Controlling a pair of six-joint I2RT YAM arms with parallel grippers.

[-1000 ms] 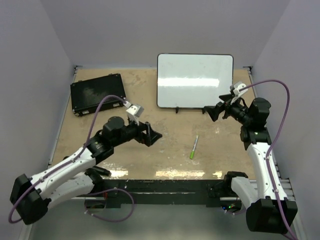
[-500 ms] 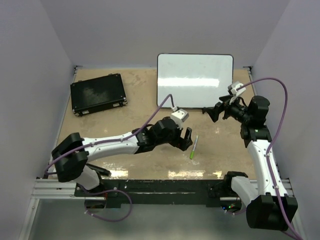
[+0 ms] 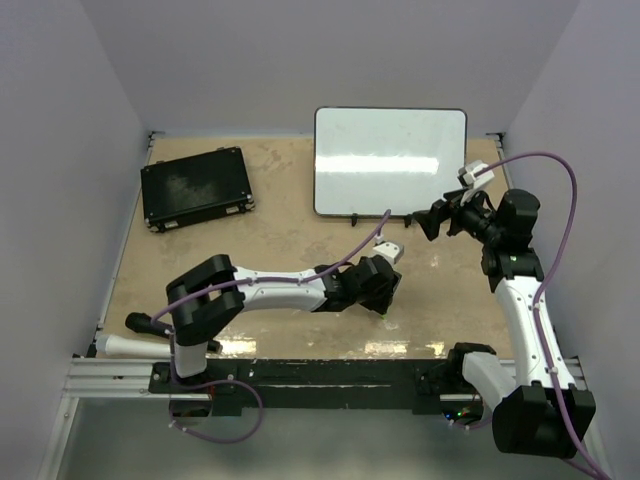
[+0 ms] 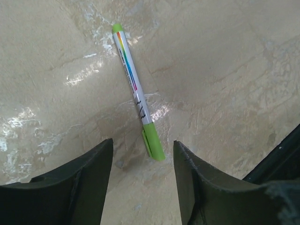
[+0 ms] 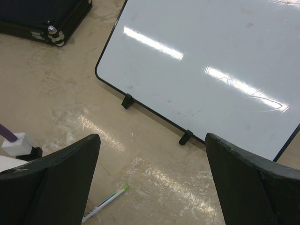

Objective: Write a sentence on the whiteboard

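Observation:
The whiteboard (image 3: pixel 390 160) lies at the back of the table, glossy white with a thin black rim; no sentence is in view on its face (image 5: pixel 201 61). A white marker with green ends (image 4: pixel 133 89) lies on the table. My left gripper (image 3: pixel 385 290) hangs low right over it, mostly hiding it from above. In the left wrist view this gripper (image 4: pixel 143 154) is open, the marker's green cap lying just at the fingertips, touching neither. My right gripper (image 3: pixel 425 220) hovers open and empty near the board's front right edge. The right wrist view shows that gripper (image 5: pixel 152 140) above bare table, the marker (image 5: pixel 104 203) below left.
A flat black case (image 3: pixel 195 187) lies at the back left, its corner showing in the right wrist view (image 5: pixel 47 14). Two small black clips (image 5: pixel 126 100) stick out from the board's near edge. Grey walls close in the table on three sides.
My left arm has swung far to the right, from the table's left middle to over the marker, and its jaws have narrowed. The right arm has barely moved.

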